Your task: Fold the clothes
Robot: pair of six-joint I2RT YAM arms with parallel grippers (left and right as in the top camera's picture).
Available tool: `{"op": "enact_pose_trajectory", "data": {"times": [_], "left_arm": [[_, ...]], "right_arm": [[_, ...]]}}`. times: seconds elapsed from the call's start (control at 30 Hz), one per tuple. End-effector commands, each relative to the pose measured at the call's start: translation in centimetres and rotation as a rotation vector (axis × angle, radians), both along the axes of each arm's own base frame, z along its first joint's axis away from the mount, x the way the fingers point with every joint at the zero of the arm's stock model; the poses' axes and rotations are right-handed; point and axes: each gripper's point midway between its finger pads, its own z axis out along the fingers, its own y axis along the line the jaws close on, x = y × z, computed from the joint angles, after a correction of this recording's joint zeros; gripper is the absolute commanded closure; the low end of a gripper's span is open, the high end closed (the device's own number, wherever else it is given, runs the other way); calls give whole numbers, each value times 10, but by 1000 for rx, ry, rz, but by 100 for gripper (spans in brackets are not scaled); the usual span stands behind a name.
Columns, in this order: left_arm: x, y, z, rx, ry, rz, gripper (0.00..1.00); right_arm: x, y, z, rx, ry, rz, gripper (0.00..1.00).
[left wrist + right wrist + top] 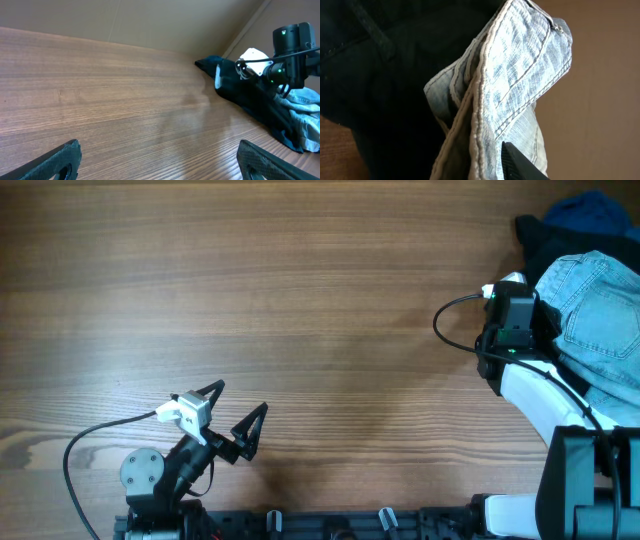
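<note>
Presently, entries for this desk (300,300), as I find them.

Item 1: denim garment (600,310). Light blue, faded, stitched seams, paler inside. Location: at the right edge of the desk, toward the far right corner, heaped on a black garment (540,240). Condition: crumpled, not spread flat, no tidy fold anywhere. In my right wrist view a thick seamed edge of it hangs doubled close before the lens, black cloth behind.

Item 2: black garment. Larger, under and beside the denim, likewise bunched.

Item 3: dark blue cloth (595,208). At the far right corner, touching the black one, partly out of view.

Item 4: my right gripper (537,322). At the side of the denim that faces the open desk. Only one finger (520,162) shows, just beside the hanging edge. Whether my jaws are clamped on the cloth or merely next to it, I cannot tell.

Item 5: my left gripper (242,396). By the near edge, left part of the desk, well apart from all cloth. Jaws spread wide, holding nothing.

Progress, as I judge it: barely begun. Left to do: draw the denim clear of the pile, lay it flat on bare desk, fold it.

Writing: none legible. No brand tag, label or lettering shows in any view.
</note>
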Motion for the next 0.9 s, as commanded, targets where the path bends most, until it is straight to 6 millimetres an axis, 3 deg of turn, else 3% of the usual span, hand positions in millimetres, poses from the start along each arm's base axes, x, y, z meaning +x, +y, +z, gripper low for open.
{"op": "enact_pose_trajectory", "data": {"times": [0.0,0.2,0.4,0.53,0.77,0.87], "left_arm": [[-1,-3,-3,-10,10,-18,0],[-1,-3,-3,-10,10,-18,0],[-1,-3,-3,-10,10,-18,0],[-1,-3,-3,-10,10,-18,0],[-1,-3,-3,-10,10,-18,0],[-1,-3,-3,-10,10,-18,0]], "right_arm": [[-3,3,2,27,-1,0,71],[-5,5,-3,50,9,1,86],[-5,5,7,49,-21,2,87],[-5,4,15,48,-44,1,96],[-4,1,47,26,-159,-17,94],[-6,1,50,25,-163,-18,94]]}}
